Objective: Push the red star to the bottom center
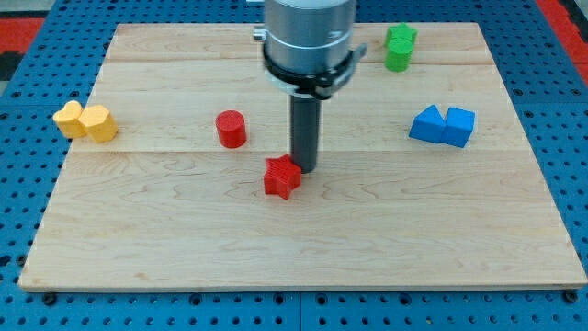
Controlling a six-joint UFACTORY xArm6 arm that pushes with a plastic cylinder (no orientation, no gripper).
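One red star (282,177) touching my tip (304,169).

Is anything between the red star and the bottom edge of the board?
No. In the camera view, only bare wood lies between the red star and the board's bottom edge.

- The arm's grey housing (308,32) is cut off by the view's top edge.
- My tip (304,169) touches the red star (282,176); the contact point is hidden.
- The two green blocks (400,47) overlap; their shapes are unclear.
- The blue pegboard (18,110) around the tabletop (184,230) runs beyond every edge.
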